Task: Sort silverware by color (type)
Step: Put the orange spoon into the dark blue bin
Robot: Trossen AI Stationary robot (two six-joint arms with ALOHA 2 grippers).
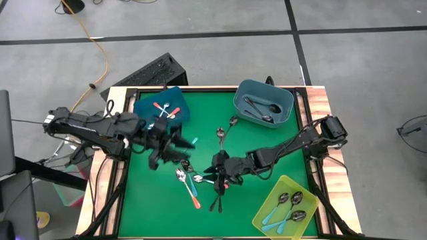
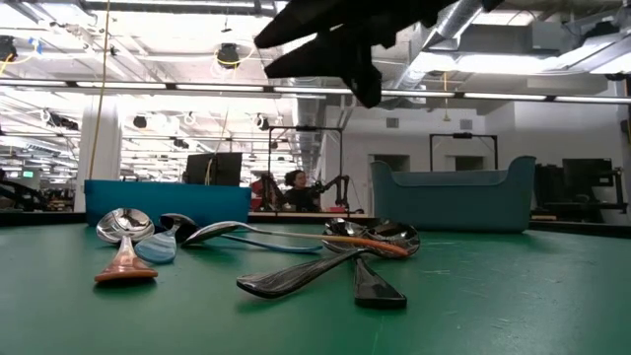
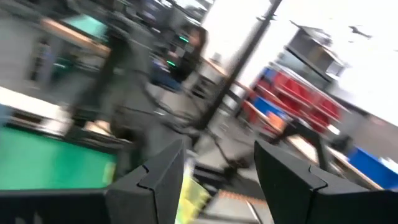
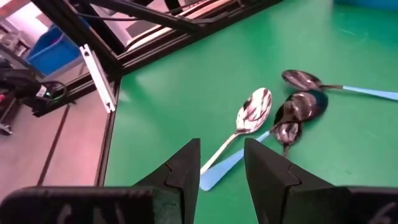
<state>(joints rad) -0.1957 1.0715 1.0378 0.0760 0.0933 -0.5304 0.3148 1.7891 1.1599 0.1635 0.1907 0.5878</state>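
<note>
Green bench [image 1: 260, 133] carried three bins. Dark blue bin [image 1: 162, 107] at the far left held orange-handled spoons [image 1: 165, 109]. Grey-blue bin [image 1: 264, 105] at the far right held dark-handled spoons [image 1: 261, 110]. Yellow-green bin [image 1: 287, 208] at the near right held blue-handled spoons [image 1: 288, 205].

Unsorted spoons lay loose at mid-bench. Two plain metal spoons [image 1: 225, 131] lay toward the far side, between the two far bins. Nearer, a cluster [image 1: 190, 183] held an orange-handled spoon [image 1: 192, 195], a light blue one and dark ones, partly overlapping. In the low view the same cluster [image 2: 296, 258] lay flat on the mat, bowls facing various ways.

Left tool [image 1: 175, 148] hung above the bench just near of the dark blue bin, pointing toward the centre. Its fingers [image 3: 158, 180] stood partly apart with nothing between them.

Right tool [image 1: 219, 175] was over the cluster at mid-bench, well above the mat. Its fingers [image 4: 180, 168] stood partly apart and gripped nothing. Ahead of them in the right wrist view lay a shiny spoon [image 4: 252, 112] crossing a light blue handle [image 4: 225, 168], with two darker bowls [image 4: 297, 112] just beside.
</note>
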